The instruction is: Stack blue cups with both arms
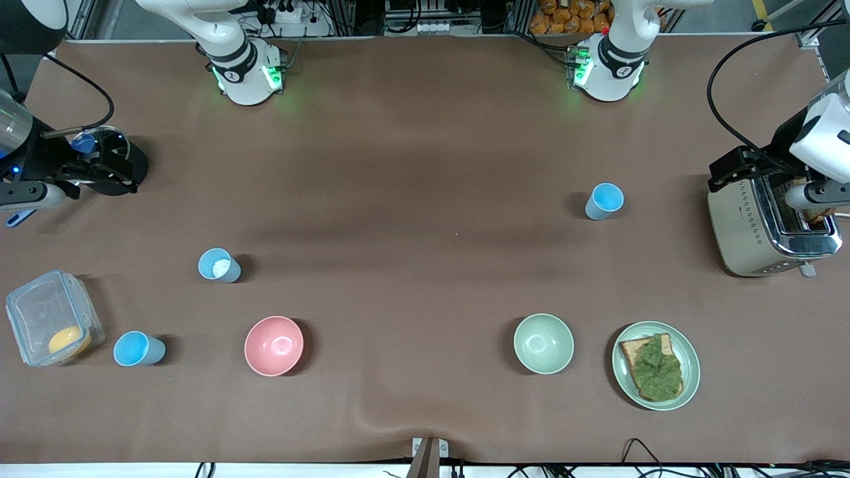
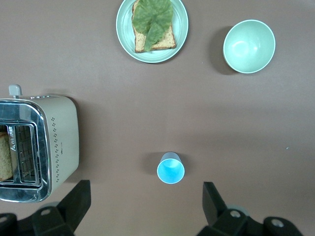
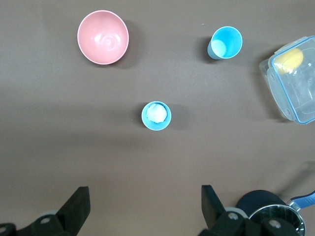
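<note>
- Robotics lab w/ mock kitchen setup, not a real home.
- Brown-covered table (image 1: 412, 166); two arm bases at 11 and 1 o'clock, green-lit.
- Aluminium framing, power strips, loose cables along 12 o'clock edge.
- Kitchen props: toaster (image 1: 770, 226) at 3 o'clock, bowls, cups.

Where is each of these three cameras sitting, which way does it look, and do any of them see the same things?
Front view: high across the table, facing both arms' bases, over three blue cups.
Left wrist view: on the left arm, looking down at one blue cup, toaster and pale green bowl; open left hand shows.
Right wrist view: looking down at the whitish-inside cup and pink bowl; open right hand shows.
Shared: front view also shows that toaster.
</note>
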